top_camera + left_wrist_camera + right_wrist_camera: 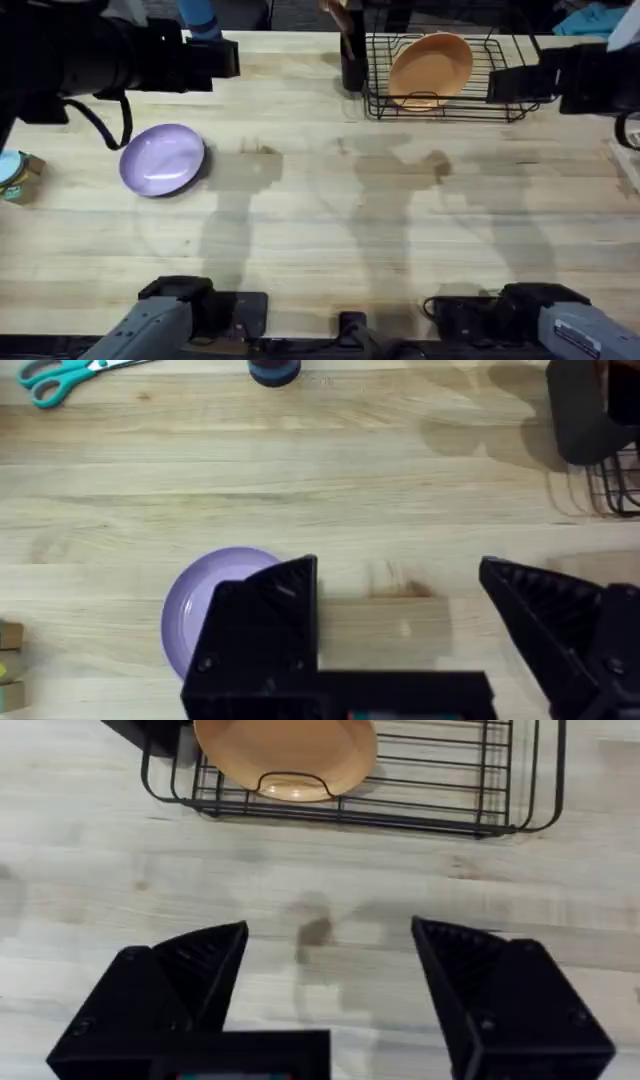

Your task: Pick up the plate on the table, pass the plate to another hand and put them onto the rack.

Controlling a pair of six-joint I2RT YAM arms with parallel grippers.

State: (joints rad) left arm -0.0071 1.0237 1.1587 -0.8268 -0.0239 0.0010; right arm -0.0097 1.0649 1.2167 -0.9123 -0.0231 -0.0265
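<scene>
The lavender plate (163,159) lies flat, right way up, on the left part of the table (330,230), well apart from the rack (445,100) at the far right of centre; in the left wrist view the same plate (195,610) sits partly hidden behind one black finger. It looks like thin moulded plastic, so I judge it light, stiff and hard to break, but smooth and likely slippery; lying flat, it offers little to take hold of except the raised rim, and a finger would have to get under that edge or the plate may skate across the wood; a pinch on the rim is also what leaves the opposite rim free for the hand-over.

The left tool (400,610) stands wide open above the table and holds nothing, one finger over the plate and the other off to its side; the right tool (330,970) is likewise wide open and empty, hovering over bare wood just in front of the rack.

Around the plate: a small box-like object (20,175) near the left edge, scissors (60,375) and a dark round container (273,370) farther off; none touches it. An orange plate (430,68) already leans in the rack's left part beside the black cutlery holder (352,55); the bars to its right look free, and that is where I judge the lavender plate must go without knocking it.
</scene>
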